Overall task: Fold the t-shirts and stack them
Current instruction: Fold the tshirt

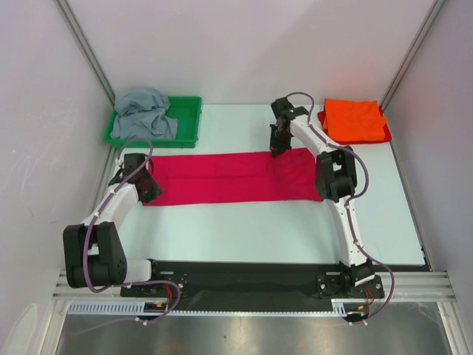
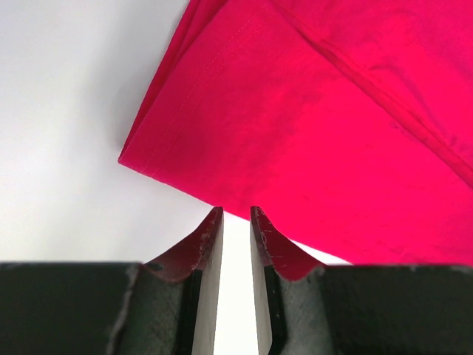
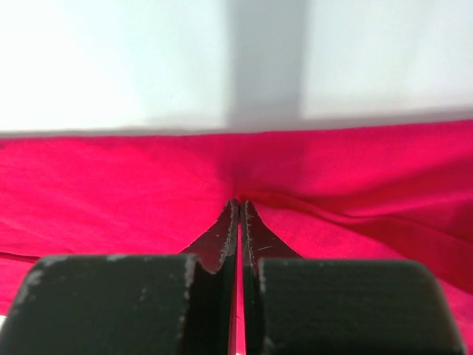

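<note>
Pinching gripper: the right gripper [image 3: 238, 203] has its fingers pressed together on the crimson-pink shirt [image 3: 111, 200]. A thin strip of red shows between them, and the cloth puckers toward the tips.
Right gripper, place: upper middle of the overhead view [image 1: 278, 150], at the far long edge of the crimson-pink shirt [image 1: 229, 176], toward its right end.
Left gripper: the left gripper [image 2: 235, 214] has its fingers slightly apart, with only bare white table [image 2: 66, 148] in the gap, so it holds nothing.
Left gripper, place: left side of the overhead view [image 1: 150, 191], at the left end of the shirt. In its own wrist view the tips sit right at the hem near a corner of the crimson-pink shirt [image 2: 310, 133]; whether they touch the cloth cannot be told.
Crimson-pink shirt: folded into a long band, lying flat across the middle of the table [image 1: 259, 229] from left to right, with soft creases near the right gripper.
Orange shirt: the orange shirt [image 1: 353, 120] lies folded in the upper right of the overhead view, on the table's far right corner, apart from the crimson-pink one.
Grey shirt: the grey shirt [image 1: 144, 115] lies crumpled in a heap in the upper left, filling the left part of the green tray [image 1: 188, 122].
Green tray: at the table's far left corner, just beyond the left end of the crimson-pink shirt.
</note>
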Available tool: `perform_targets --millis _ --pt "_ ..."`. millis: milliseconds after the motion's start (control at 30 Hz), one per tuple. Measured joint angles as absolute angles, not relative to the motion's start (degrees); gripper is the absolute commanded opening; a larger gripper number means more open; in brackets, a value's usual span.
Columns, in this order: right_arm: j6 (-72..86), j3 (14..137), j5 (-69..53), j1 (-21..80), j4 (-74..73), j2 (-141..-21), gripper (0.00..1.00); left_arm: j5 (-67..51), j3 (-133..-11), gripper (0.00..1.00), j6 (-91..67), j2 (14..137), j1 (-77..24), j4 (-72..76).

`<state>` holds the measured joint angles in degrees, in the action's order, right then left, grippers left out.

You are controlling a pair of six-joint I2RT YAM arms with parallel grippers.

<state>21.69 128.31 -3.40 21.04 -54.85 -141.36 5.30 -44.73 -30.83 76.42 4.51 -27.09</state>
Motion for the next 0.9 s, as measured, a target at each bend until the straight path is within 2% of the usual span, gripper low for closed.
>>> perform_targets --millis 333,400,433,467,567,733,800,900 --pt "20.80 129.25 -4.12 22.90 -55.22 -141.34 0.00 5.26 -44.64 0.26 -30.83 76.38 4.51 -27.09" --pt "20.60 129.32 -4.95 23.22 -55.24 -141.34 0.03 5.26 -44.56 0.26 -30.81 76.38 4.51 -27.09" --pt "20.47 129.36 -5.15 23.31 -55.22 -141.34 0.07 5.26 -44.56 0.26 -30.81 76.36 4.51 -27.11" --pt "20.29 129.40 -5.43 23.33 -55.20 -141.34 0.21 5.26 -44.56 0.26 -30.79 76.36 4.51 -27.09" --pt "19.40 129.47 -5.74 23.51 -55.24 -141.34 0.43 5.28 -44.31 0.27 -30.76 75.99 4.51 -27.09" --pt "18.13 130.04 -4.62 23.29 -56.12 -141.25 0.48 5.28 -44.03 0.26 -30.35 75.48 4.51 -27.11" --pt "18.24 129.75 -3.40 22.96 -57.65 -140.35 0.56 5.28 -44.03 0.27 -29.58 75.20 4.51 -27.14" --pt "18.31 122.69 -2.20 21.98 -58.59 -134.26 0.63 5.45 -44.53 0.30 -27.09 74.26 3.99 -27.49"
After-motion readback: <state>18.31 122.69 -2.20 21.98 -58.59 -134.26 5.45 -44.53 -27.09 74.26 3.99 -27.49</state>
